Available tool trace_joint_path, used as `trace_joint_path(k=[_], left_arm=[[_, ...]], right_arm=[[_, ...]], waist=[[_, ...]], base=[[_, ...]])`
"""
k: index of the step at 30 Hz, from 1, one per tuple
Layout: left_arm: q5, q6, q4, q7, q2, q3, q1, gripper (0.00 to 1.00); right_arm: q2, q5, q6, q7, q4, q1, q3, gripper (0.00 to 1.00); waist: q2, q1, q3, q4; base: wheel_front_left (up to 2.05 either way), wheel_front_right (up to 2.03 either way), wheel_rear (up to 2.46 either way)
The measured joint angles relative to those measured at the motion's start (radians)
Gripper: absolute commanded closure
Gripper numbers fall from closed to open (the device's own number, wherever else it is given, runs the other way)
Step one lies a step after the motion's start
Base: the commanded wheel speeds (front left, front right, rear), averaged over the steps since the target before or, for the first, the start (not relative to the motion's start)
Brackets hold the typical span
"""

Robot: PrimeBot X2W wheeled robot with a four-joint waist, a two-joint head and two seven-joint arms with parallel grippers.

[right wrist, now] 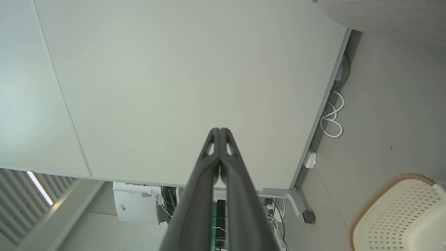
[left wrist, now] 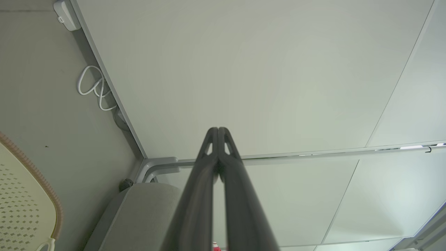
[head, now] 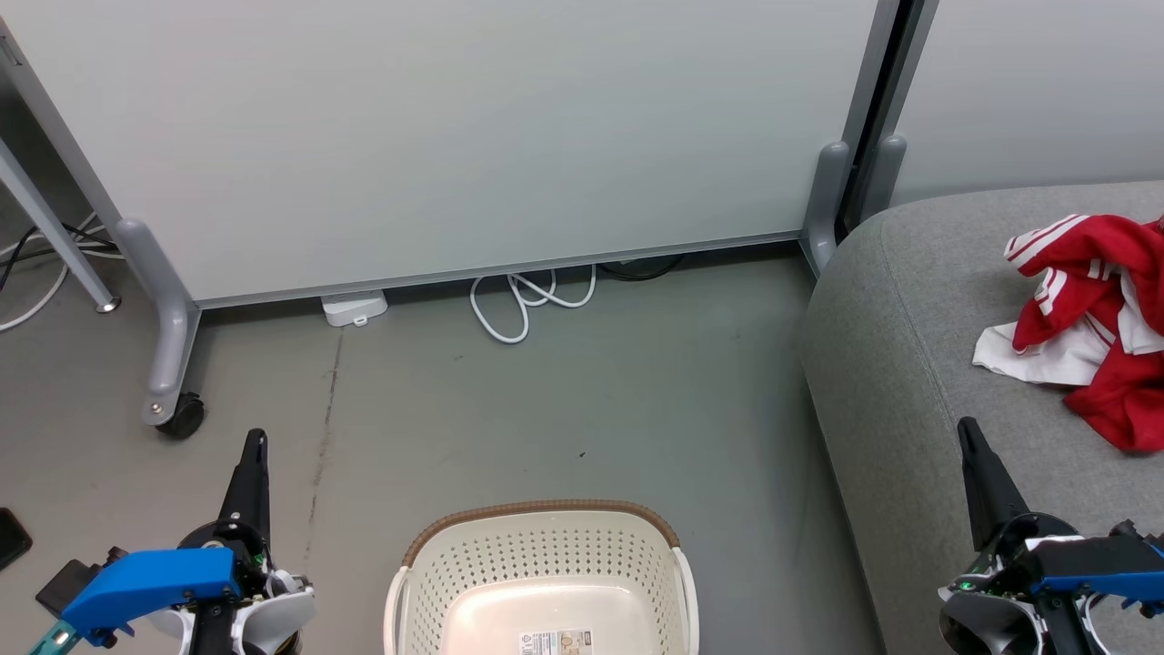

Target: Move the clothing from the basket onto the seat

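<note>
Fingers [left wrist: 200, 195]: long dark pair on the left gripper [left wrist: 218, 129] pressed tip to tip, nothing held; right gripper [right wrist: 220, 129] likewise closed and empty.
Left gripper, head view: 8 o'clock, over grey floor [head: 582, 400], beside the basket but apart from it.
Right gripper, head view: 4 o'clock, against the seat, near the clothing, not touching.
Clothing [head: 1100, 300]: bright red soft-fabric heap with white stripes, 3 o'clock, lying on the large light-grey upholstered seat [head: 891, 364]; partly cut by the frame, garment count unclear.
Basket [head: 546, 555]: cream-white perforated plastic, brown woven-look rim, 6 o'clock; visible base bare except a label sticker.
Step in hand: no transfer under way, arms at rest.
Doing it well: check the basket's hidden near side; keep fingertips off the fabric to avoid snagging it.
</note>
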State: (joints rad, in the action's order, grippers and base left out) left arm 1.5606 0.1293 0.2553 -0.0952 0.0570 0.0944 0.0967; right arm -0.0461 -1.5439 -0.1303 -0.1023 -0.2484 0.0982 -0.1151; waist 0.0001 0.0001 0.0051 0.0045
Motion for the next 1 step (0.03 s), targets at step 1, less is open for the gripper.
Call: trace_joint_path(k=[1], left_arm=[[0.006,0.000,-0.001,-0.001,-0.001,0.002,0.000,1.00]], right_arm=[[0.000,-0.006,0.000,-0.002,0.001,0.001,0.000,1.00]], waist=[[0.0000,0.0000,0.000,0.000]], base=[[0.00,0.00,0.00]])
